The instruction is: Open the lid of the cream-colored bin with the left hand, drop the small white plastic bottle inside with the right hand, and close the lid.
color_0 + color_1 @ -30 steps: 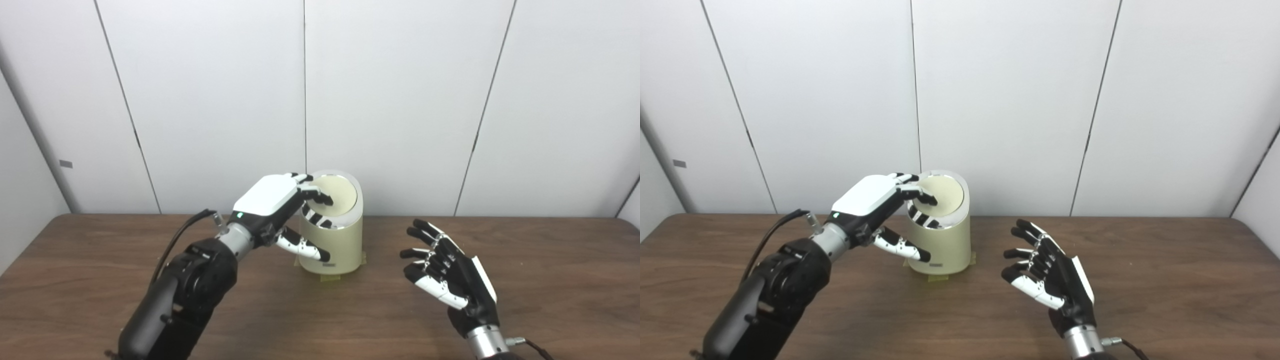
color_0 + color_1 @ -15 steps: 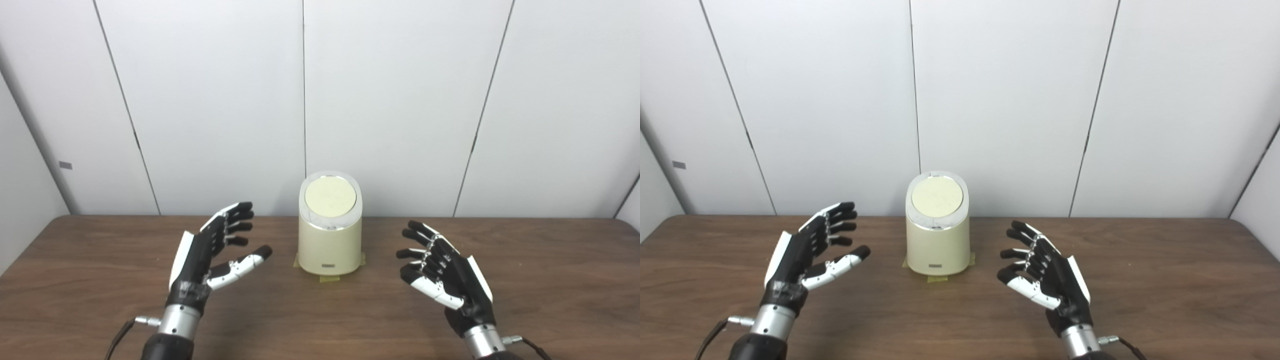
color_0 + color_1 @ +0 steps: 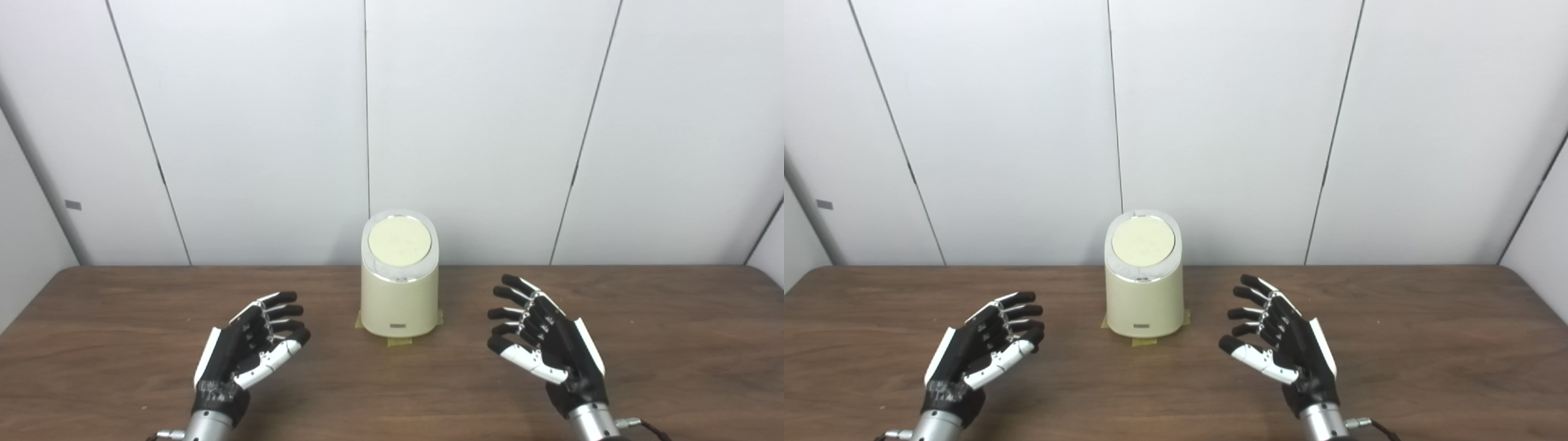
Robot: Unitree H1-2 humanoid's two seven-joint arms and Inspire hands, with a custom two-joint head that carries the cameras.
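Note:
The cream-colored bin (image 3: 399,306) stands upright at the middle of the brown table, on a patch of yellow tape. Its round lid (image 3: 399,241) lies flat and shut inside a shiny rim. My left hand (image 3: 248,351) is open and empty, palm inward, low over the table to the bin's left and apart from it. My right hand (image 3: 545,344) is open and empty to the bin's right, also apart from it. No small white bottle shows in either view.
The wooden table (image 3: 122,318) runs across the whole width of the view, with its far edge against a white panelled wall (image 3: 490,122). Nothing else stands on the table.
My left hand has come off the bin's lid and drawn back down and left to the table's near side. The lid now shows fully, shut. The right hand has barely moved.

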